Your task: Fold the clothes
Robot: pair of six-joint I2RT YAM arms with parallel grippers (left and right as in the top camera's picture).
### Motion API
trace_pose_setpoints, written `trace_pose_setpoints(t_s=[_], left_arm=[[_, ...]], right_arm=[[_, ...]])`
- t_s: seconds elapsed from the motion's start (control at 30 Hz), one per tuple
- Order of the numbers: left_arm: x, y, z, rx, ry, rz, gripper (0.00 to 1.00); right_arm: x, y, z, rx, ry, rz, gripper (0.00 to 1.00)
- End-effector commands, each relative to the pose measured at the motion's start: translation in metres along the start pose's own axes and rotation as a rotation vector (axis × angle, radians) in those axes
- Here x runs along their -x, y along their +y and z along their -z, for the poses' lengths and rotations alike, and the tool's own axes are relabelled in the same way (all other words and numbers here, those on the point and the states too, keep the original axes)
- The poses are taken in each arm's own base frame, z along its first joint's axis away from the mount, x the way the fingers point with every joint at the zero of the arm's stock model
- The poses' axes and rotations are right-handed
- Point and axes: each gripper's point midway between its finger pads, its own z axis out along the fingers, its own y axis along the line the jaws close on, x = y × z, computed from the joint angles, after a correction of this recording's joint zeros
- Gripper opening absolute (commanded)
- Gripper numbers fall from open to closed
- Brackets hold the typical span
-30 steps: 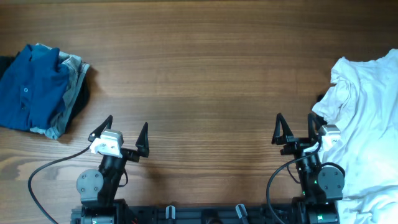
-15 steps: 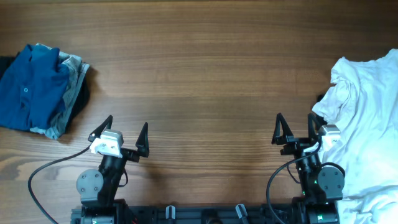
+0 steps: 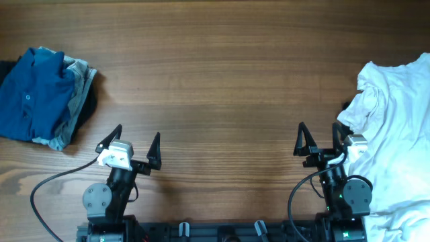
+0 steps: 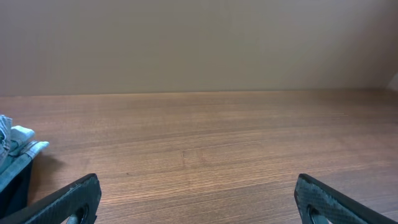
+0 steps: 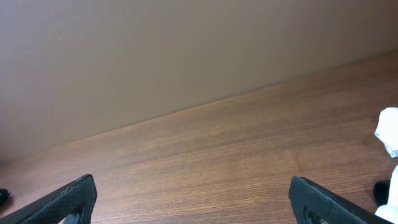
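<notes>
A crumpled white T-shirt (image 3: 396, 134) lies in a heap at the table's right edge; a small part of it shows at the right of the right wrist view (image 5: 389, 132). Its black print is not visible. My right gripper (image 3: 317, 142) is open and empty just left of the shirt, not touching it; its fingers frame bare wood in the right wrist view (image 5: 193, 202). My left gripper (image 3: 132, 142) is open and empty near the front left; it also shows over bare wood in the left wrist view (image 4: 196, 199).
A pile of folded clothes, blue shirt on top (image 3: 41, 97), sits at the table's left edge; its corner shows in the left wrist view (image 4: 13, 155). Brown wooden tabletop (image 3: 215, 87) spans between the two piles. A plain wall stands beyond the far edge.
</notes>
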Motion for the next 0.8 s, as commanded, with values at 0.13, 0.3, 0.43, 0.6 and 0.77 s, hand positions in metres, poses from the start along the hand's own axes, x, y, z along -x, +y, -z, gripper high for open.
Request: trace_pose_setpoints(t_s=[0.13,0.3,0.43,0.6,0.77], left_arm=[[0.001,-0.005,0.000,-0.029,-0.005,0.043,1.00],[0.045,-0.011,0.009,-0.045,-0.090,0.106,1.00],[0.102,-0.015,0.016,-0.027,-0.078,0.109,1.00],[0.126,-0.008,-0.020,0.005,0.224,0.200,1.00],[0.148,0.003,-0.059,0.037,0.464,0.277,1.00]], right_arm=[[-0.002,0.012,0.000,0.072,0.018,-0.002,1.00],[0.046,0.044,0.012,0.171,-0.031,0.011,1.00],[0.087,0.066,0.005,0.167,0.116,-0.010,1.00],[0.088,0.072,-0.055,0.079,0.540,-0.060,1.00],[0.078,0.062,-0.121,0.029,0.783,0.018,1.00]])
